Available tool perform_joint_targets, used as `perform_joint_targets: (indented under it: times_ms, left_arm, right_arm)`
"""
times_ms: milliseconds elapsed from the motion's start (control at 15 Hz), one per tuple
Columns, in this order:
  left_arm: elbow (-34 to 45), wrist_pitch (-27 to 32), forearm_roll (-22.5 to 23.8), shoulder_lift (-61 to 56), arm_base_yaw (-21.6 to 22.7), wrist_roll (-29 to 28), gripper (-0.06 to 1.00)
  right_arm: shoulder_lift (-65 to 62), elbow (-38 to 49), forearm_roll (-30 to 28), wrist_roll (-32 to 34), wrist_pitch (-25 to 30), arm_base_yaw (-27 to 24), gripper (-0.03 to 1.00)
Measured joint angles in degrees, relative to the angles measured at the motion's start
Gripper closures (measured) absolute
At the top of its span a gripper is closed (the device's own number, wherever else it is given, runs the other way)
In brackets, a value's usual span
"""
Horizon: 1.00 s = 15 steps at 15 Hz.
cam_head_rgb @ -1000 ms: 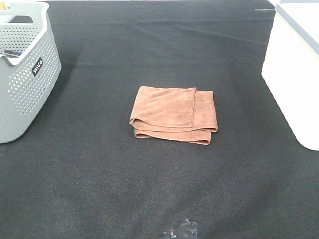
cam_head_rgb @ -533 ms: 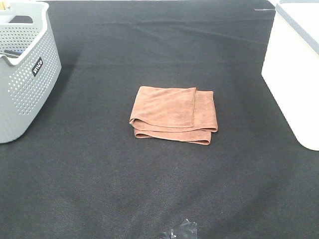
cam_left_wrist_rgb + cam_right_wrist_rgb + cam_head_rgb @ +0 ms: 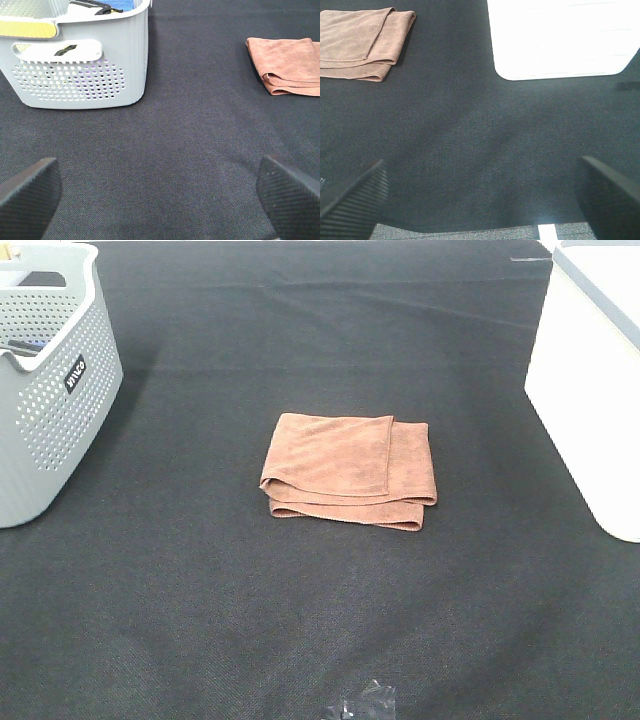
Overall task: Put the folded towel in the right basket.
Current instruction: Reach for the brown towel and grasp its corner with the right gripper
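We see the main risk in the grasp. The towel [image 3: 348, 471] is folded in loose layers, and a pinch that takes only the top one would likely let it unfold and drag as it lifts. A trailing corner could then catch on the rim of the right basket [image 3: 588, 390] or hang over its wall. Going to the left basket [image 3: 55, 390] by mistake is the other risk.

The towel lies flat in the middle of the table [image 3: 300, 620], between the two baskets and apart from both. The right gripper [image 3: 480, 200] hovers over bare cloth, its jaws spread wide with nothing between them. The left gripper [image 3: 157, 197] is likewise spread and empty.

The towel is brown, soft and fine-piled, a rough rectangle with stitched hems and rounded folds. The right basket is white and smooth-walled with rounded corners. The left basket is grey plastic, perforated with small holes, with a handle slot. The table cover is black, matte and finely woven.
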Motion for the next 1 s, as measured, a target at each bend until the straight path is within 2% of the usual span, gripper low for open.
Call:
perform_joint_targets:
  times_ms: [1000]
  left_arm:
    - [0.0,0.0,0.0,0.0,0.0,0.0,-0.04]
  right_arm:
    - [0.0,0.0,0.0,0.0,0.0,0.0,0.0]
